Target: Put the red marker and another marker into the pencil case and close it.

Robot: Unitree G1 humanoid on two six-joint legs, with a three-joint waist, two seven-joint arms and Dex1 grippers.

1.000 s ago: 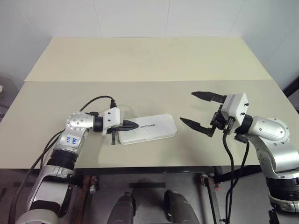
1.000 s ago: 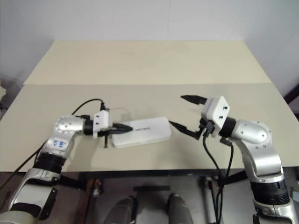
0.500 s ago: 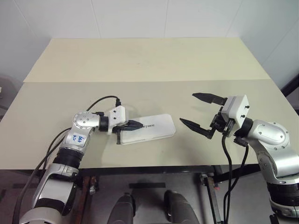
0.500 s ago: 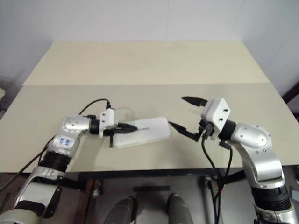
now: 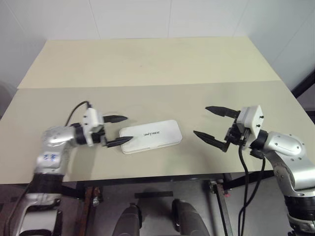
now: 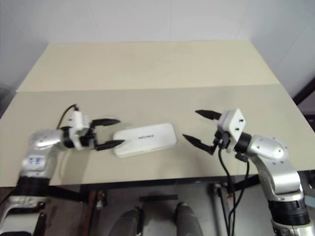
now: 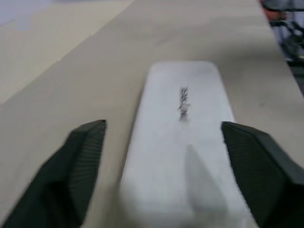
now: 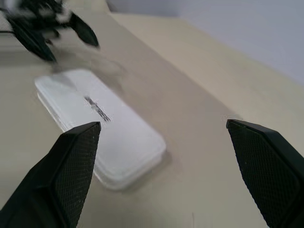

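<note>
From the head views, the flat white rounded-rectangle hard plastic pencil case lies closed on the beige worktop, dark lettering up. The left claw hangs just beside the case's left end, fingers spread wide, holding nothing. The right claw stands well apart on the case's other side, also wide and empty.

The left wrist view looks along the closed lid between two parted black fingers.

The right wrist view shows the case and the left claw beyond it.
</note>
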